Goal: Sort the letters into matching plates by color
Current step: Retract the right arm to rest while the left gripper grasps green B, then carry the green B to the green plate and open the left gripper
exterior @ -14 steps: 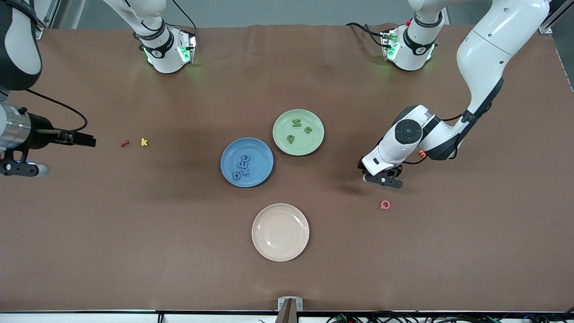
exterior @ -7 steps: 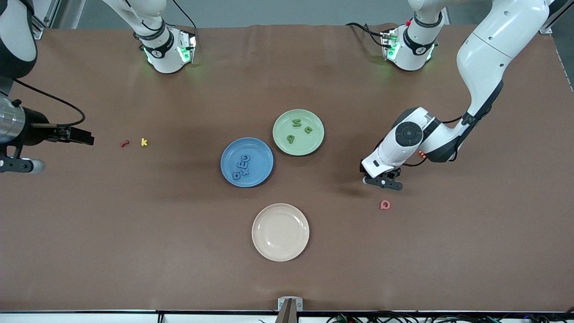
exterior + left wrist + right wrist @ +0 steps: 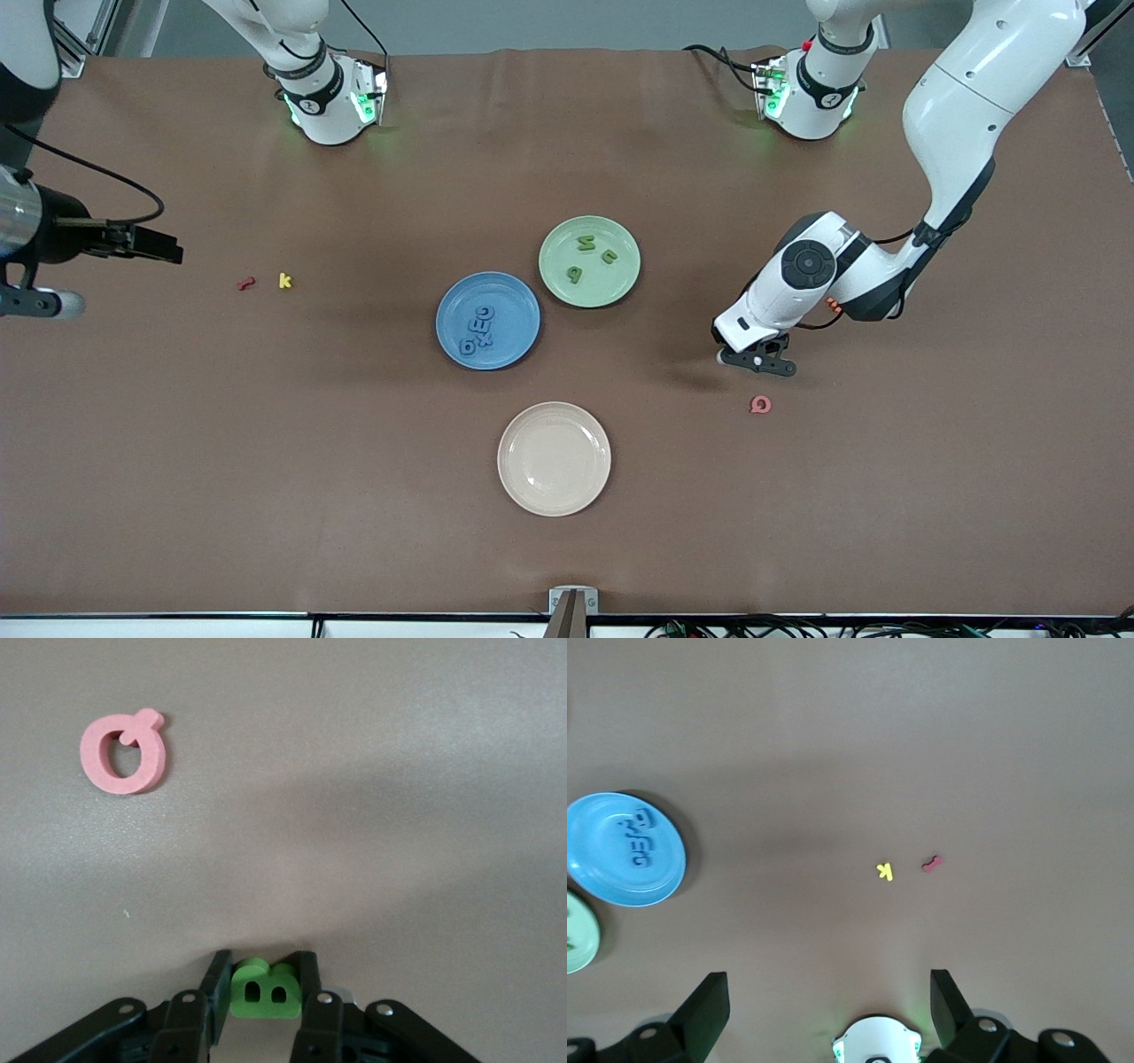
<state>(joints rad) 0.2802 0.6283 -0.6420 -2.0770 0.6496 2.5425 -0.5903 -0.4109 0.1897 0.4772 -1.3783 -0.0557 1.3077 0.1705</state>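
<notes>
Pinching a green letter B (image 3: 263,990) between its fingers, the left gripper (image 3: 755,359) sits low over bare table at centre right of the front view, just above the pink Q-shaped piece (image 3: 760,405). An orange piece (image 3: 833,304) peeks out beside the left arm's wrist.

Right gripper (image 3: 829,1010), fingers spread wide and empty, hangs over the table at the view's left edge; that arm is rising.

Blue plate (image 3: 447,306) near frame centre holds four blue letters (image 3: 479,329). Pale green plate (image 3: 620,283), close to it up and to the right, holds three green letters (image 3: 591,254). Cream plate (image 3: 554,496) lies below them, bare. A red piece (image 3: 245,283) and a yellow k (image 3: 284,281) lie at middle left.
</notes>
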